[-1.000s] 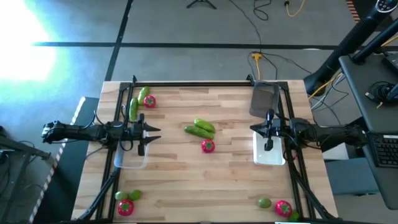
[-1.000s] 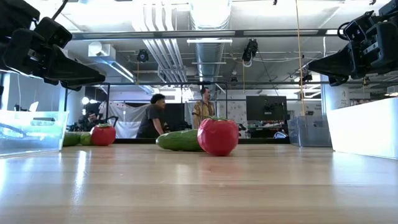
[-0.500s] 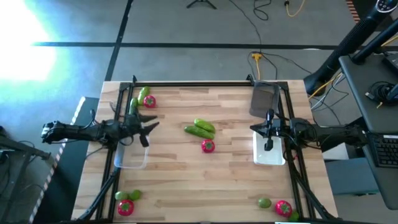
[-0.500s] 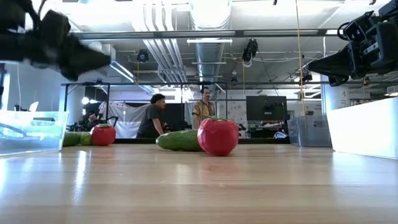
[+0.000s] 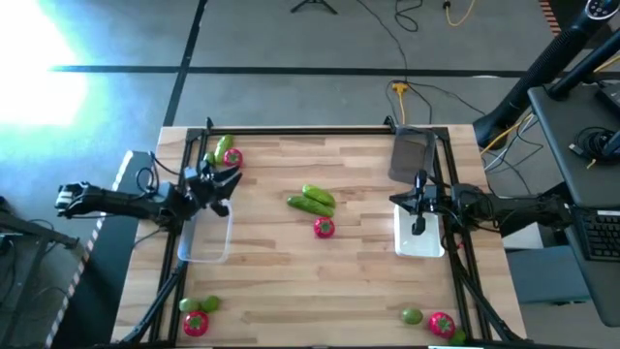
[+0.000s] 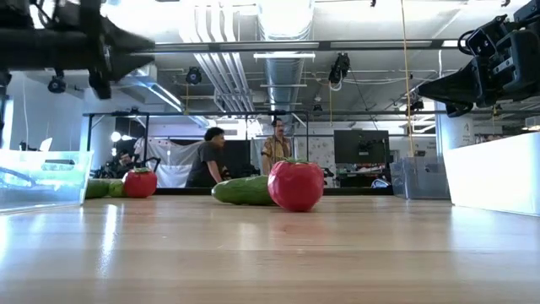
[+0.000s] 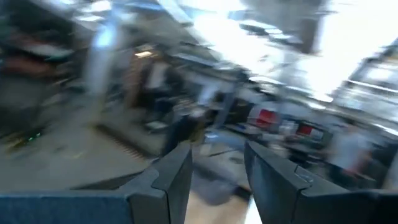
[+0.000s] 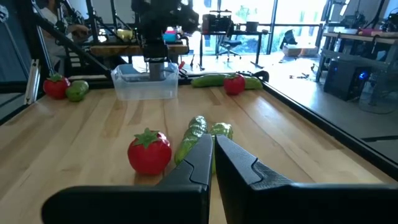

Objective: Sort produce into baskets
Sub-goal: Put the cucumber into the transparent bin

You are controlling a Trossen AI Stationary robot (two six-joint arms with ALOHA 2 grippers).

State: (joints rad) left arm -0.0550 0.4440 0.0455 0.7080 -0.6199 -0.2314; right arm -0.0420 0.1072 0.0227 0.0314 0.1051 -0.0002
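Two green cucumbers [image 5: 312,200] and a red tomato [image 5: 324,228] lie mid-table. Two cucumbers and a tomato [image 5: 232,158] lie at the far left. Limes and more tomatoes lie at the near left [image 5: 196,323] and near right [image 5: 441,324]. One clear basket [image 5: 205,242] stands at the left, a white one [image 5: 419,240] at the right, and a grey one [image 5: 412,155] at the far right. My left gripper [image 5: 231,181] is open and empty, raised above the left basket's far end. My right gripper [image 5: 394,201] is shut and empty, above the right basket.
A dark metal frame [image 5: 291,130] runs along the table's far edge and both sides. Bare wood lies between the middle produce and the near edge. In the low view, people [image 6: 207,156] are in the room beyond the table.
My left gripper has risen and swung toward the table's far edge, turning toward the produce at the far left. It has stayed open and empty. Nothing on the table has moved.
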